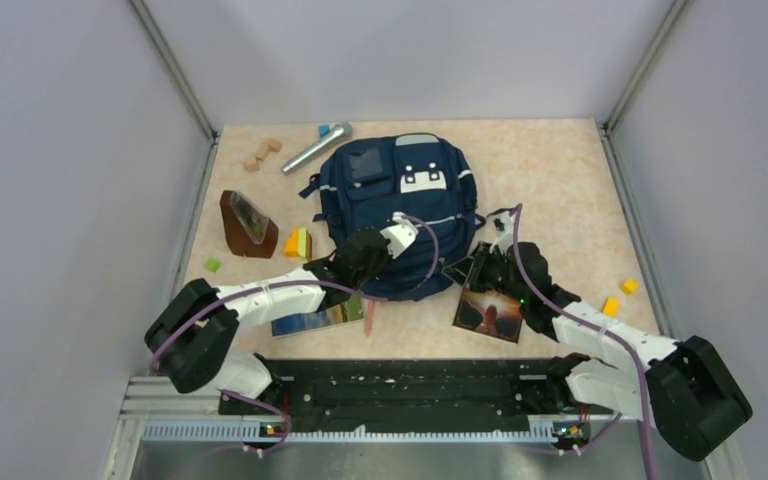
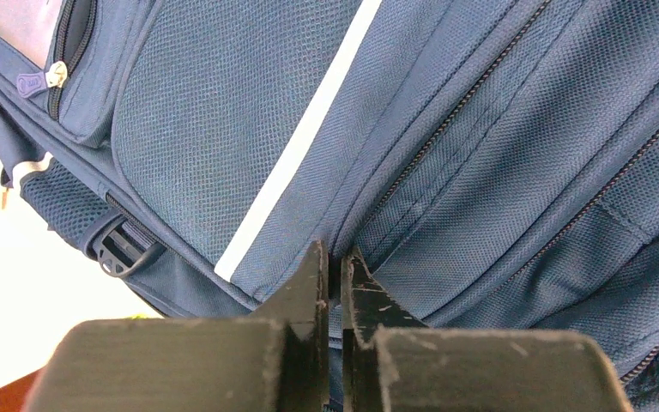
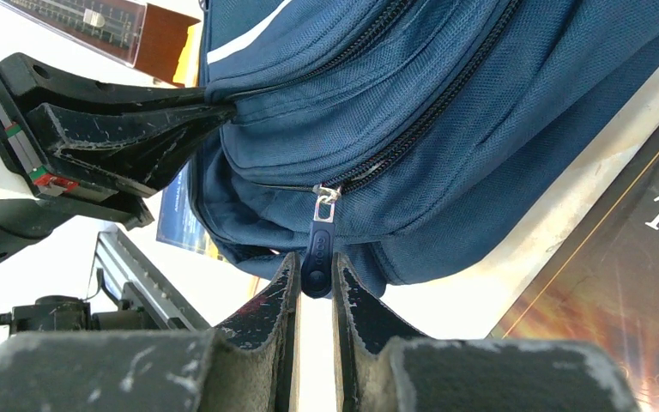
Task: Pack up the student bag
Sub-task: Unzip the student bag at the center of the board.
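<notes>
The student bag [image 1: 400, 190], a navy backpack with grey stripes, lies flat in the middle of the table. My left gripper [image 1: 400, 248] is over its near end. In the left wrist view it [image 2: 336, 266] is shut on a fold of the bag's fabric [image 2: 446, 172] beside a zipper line. My right gripper [image 1: 480, 262] is at the bag's near right side. In the right wrist view it [image 3: 316, 266] is closed on the dark zipper pull [image 3: 317, 245], which hangs from the slider of a closed zipper. The left gripper's fingers [image 3: 129, 129] also show there, pinching the bag [image 3: 446, 112].
A dark book with an orange glow [image 1: 487, 305] lies under my right arm, and a blue book [image 1: 310, 322] lies under my left arm. A brown wedge [image 1: 245, 225], coloured blocks [image 1: 297, 242], a silver microphone [image 1: 315, 147], wooden blocks [image 1: 262, 153] and yellow blocks [image 1: 620, 295] lie around.
</notes>
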Motion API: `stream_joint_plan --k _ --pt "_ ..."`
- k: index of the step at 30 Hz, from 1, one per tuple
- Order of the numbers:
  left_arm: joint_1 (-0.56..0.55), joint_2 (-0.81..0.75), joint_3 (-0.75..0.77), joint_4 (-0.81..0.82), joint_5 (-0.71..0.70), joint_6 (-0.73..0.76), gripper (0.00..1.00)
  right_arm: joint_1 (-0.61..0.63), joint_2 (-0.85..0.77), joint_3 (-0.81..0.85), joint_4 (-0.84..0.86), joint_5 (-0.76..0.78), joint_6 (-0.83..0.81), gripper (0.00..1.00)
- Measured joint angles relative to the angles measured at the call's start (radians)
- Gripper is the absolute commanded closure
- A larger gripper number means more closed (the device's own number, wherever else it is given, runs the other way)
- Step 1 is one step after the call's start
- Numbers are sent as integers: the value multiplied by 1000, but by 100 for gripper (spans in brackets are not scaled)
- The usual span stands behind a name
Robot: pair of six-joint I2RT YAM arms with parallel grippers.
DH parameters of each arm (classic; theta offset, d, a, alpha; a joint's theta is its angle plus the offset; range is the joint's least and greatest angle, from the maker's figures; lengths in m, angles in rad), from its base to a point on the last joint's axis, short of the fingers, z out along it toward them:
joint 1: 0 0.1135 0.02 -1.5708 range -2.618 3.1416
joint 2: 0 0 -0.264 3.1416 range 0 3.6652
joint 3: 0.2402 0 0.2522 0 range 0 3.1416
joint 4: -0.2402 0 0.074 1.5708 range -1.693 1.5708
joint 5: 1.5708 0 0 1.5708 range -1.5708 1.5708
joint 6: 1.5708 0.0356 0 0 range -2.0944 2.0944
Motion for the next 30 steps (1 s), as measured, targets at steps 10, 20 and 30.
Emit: stream_joint_plan --k 10,20,30 --pt "5 -10 15 -22 56 -5 100 0 -16 20 -72 29 -43 100" --pt "11 -23 125 -132 144 -35 100 0 -62 96 -177 82 -121 100" --pt "10 38 213 -188 192 -86 100 35 1 105 -149 68 -120 100"
